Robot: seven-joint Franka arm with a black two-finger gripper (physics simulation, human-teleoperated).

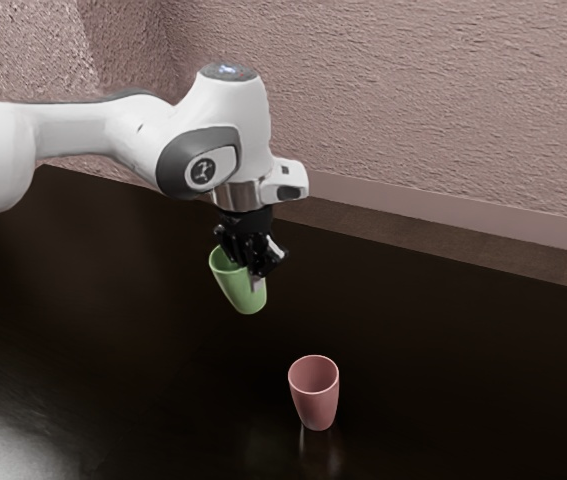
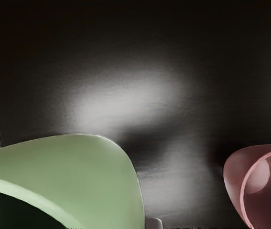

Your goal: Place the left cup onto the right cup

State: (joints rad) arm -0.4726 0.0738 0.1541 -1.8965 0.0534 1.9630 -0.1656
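A light green cup hangs tilted in the air above the dark table, its rim pinched by my black gripper, which is shut on it. A pink cup stands upright on the table, below the green one and toward the exterior view's right. In the wrist view the green cup looms large right under my hand, and the pink cup sits off to one side of it, well apart.
The dark glossy table stretches all around the pink cup. A textured beige wall with a baseboard runs behind the table's far edge.
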